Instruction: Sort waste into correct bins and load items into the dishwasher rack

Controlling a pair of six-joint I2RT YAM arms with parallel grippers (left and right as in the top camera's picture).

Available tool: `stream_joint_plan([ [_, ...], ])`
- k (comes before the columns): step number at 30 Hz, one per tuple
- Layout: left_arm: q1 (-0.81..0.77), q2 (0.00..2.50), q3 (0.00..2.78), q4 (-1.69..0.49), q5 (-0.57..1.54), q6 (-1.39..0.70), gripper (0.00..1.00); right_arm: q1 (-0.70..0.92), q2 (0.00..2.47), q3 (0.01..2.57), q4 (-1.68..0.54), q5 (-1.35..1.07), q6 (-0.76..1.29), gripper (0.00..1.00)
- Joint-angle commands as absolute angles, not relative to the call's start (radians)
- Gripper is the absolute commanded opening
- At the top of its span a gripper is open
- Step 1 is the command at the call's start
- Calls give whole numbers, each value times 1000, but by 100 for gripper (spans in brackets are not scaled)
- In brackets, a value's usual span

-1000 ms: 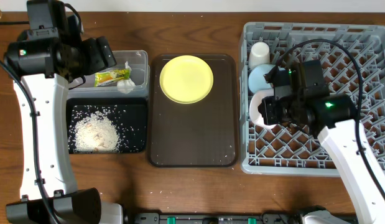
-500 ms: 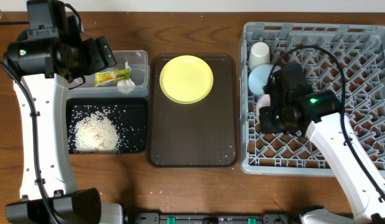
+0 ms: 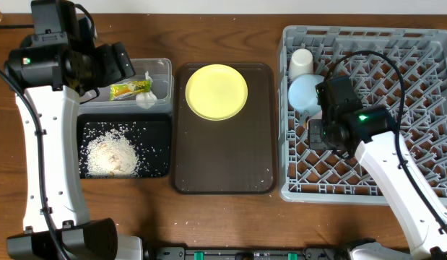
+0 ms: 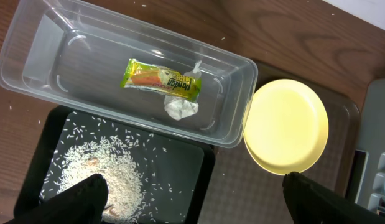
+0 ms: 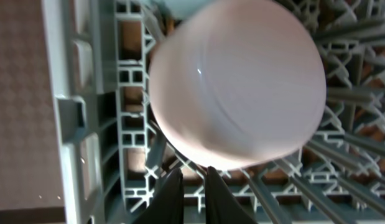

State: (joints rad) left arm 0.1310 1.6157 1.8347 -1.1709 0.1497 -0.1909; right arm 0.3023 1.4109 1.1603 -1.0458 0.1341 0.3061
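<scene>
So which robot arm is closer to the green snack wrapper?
Left. The left arm hangs over the clear tub holding the snack wrapper; the right arm is far across, over the grey rack, beside the pinkish bowl.

clear tub (image 4: 68, 62): wrapper (image 4: 161, 79) touching tissue (image 4: 181, 107); black tray (image 4: 187, 182): rice (image 4: 111, 180) heap, scattered grains; yellow plate (image 4: 285, 127) just beside tub

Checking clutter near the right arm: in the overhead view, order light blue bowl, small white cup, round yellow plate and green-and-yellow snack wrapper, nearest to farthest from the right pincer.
From the right pincer:
1. light blue bowl, right beside it
2. small white cup, corner of grey rack
3. round yellow plate, on brown tray
4. green-and-yellow snack wrapper, in clear tub
</scene>
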Motion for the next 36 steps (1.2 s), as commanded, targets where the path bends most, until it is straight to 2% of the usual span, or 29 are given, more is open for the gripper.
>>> stream_joint_plan([
  [1,135,1614,1848,-1174,138,-204,93,304,1386,1190,-1019,152,280,13],
  [5,135,1614,1848,-1174,137,-204,93,288,1386,1190,-974,175,280,15],
  [11,135,1614,1848,-1174,138,-204,93,265,1386,1189,-991,126,284,5],
  [13,135,1614,1848,-1174,138,-204,93,268,1386,1189,-1004,38,262,5],
  [16,135,1614,1848,-1174,137,-204,93,284,1386,1178,-1007,-42,197,10],
  [29,135,1614,1848,-1174,138,-204,93,289,1389,1000,-920,0,231,9],
  [36,135,1614,1848,-1174,138,-203,93,288,1385,1005,-889,133,231,9],
])
